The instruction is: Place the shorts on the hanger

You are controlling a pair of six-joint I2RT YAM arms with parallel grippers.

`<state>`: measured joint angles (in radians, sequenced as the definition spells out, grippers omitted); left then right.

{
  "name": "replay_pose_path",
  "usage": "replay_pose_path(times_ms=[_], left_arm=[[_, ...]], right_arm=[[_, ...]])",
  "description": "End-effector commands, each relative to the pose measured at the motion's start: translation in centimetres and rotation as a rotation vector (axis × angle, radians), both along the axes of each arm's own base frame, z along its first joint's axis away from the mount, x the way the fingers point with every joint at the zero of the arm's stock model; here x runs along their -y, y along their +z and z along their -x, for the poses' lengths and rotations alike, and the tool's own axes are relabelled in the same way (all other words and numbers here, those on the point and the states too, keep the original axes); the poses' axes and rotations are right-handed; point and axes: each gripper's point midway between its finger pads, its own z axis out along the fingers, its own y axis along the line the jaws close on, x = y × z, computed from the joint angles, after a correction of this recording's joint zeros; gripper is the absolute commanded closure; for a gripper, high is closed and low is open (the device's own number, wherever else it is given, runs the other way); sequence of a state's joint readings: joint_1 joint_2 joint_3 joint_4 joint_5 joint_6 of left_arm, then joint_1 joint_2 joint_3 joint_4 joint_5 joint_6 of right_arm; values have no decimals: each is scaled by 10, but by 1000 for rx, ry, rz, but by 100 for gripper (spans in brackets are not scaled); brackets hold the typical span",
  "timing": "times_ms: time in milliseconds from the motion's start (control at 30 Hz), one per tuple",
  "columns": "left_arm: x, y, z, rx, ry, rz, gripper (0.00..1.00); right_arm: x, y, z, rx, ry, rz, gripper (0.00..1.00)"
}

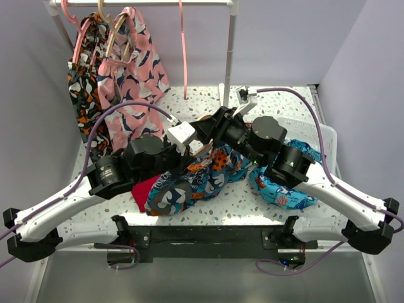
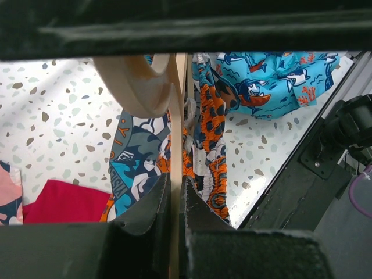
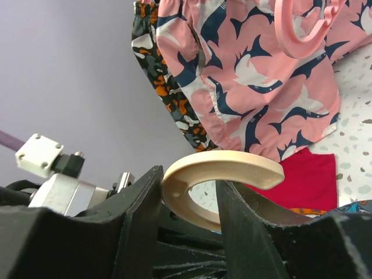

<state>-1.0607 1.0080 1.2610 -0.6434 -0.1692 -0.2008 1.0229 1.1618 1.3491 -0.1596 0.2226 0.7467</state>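
Note:
The shorts (image 1: 189, 180), in a teal, orange, navy and white print, hang from the tan hanger over the speckled table between the two arms. In the left wrist view they (image 2: 131, 157) hang below the tan hanger (image 2: 136, 87). My left gripper (image 2: 176, 180) is shut on the hanger's thin upright bar. In the right wrist view the hanger's curved hook (image 3: 221, 171) sits between my right gripper's (image 3: 189, 177) jaws, which are still closing. The two grippers meet over the shorts (image 1: 196, 142).
Turquoise shorts (image 1: 284, 186) lie under the right arm. A red cloth (image 1: 142, 189) lies left of the shorts. Pink shark-print shorts (image 1: 136, 69) and dark patterned ones hang from the white rack (image 1: 230, 50) at the back left, beside a pink hanger (image 1: 183, 50). A white basket (image 1: 303, 123) stands at the right.

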Motion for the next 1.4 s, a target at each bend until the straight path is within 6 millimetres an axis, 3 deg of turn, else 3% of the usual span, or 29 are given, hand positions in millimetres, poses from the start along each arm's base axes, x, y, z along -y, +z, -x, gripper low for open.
replay_pose_path(times_ms=[0,100,233,267,333,533,567,667,967,1167,1367], left_arm=[[10,24,-4,50,-8,91,100],[6,19,-7,47,14,71,100],[1,21,-7,50,30,64,100],[1,26,-7,51,30,76,90],[2,31,-3,44,15,89,80],[-2,51,7,34,-12,131,34],[-6,57,10,39,-16,150,20],[-12,67,18,37,-30,181,11],[-42,44,35,-34,-15,97,13],[-52,13,48,-109,-38,12,16],[-48,-6,53,-150,-60,1,17]], right_arm=[[-2,14,-6,10,-36,-66,58],[1,16,-5,14,-43,-69,64],[4,16,-3,26,-52,-57,91],[4,14,-4,27,-53,-50,95],[4,14,-3,31,-50,-48,100],[1,12,-1,38,-54,-25,100],[1,12,-2,39,-56,-20,100],[2,10,-2,38,-65,-13,100],[12,3,-11,38,-143,18,100],[20,2,-12,40,-166,19,100],[23,-1,-12,34,-177,24,100]])
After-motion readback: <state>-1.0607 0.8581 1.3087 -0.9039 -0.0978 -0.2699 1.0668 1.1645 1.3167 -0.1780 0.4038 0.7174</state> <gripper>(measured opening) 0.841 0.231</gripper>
